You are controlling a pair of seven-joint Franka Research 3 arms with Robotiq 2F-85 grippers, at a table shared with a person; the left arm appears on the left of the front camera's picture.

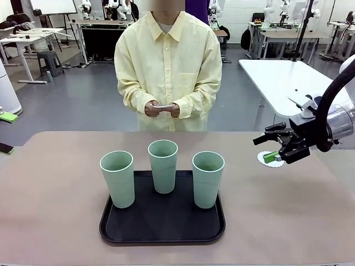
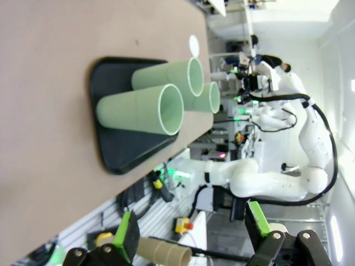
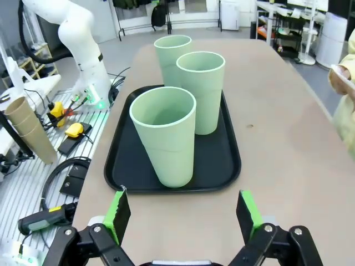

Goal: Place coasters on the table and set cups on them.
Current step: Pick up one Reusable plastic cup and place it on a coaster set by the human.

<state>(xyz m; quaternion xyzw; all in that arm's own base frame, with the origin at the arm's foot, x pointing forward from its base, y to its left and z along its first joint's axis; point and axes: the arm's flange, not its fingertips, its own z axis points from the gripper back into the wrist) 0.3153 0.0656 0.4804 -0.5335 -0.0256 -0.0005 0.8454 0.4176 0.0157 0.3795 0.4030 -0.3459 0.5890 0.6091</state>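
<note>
Cups: three mint-green cups (image 1: 117,178) stood upright on a black tray (image 1: 161,224), one at its far middle and two nearer, left and right (none on a coaster).
Tray: it lay on the beige bench (image 1: 50,210), central and close to the robot's edge.
Coaster: one white lace-edged coaster (image 1: 262,159) lay flat on the bench to the right of the tray, well apart from it.
Right arm: the right hand (image 1: 263,149) hovered at the coaster, fingers spread wide with nothing between them; its lower green pad overlapped the disc (contact could not be told).
Left arm: the left hand (image 2: 193,227) was spread and empty, well apart from the tray.
Person: the person's hands (image 1: 162,108) met at the waist around something thin and pale (too small to name).
</note>
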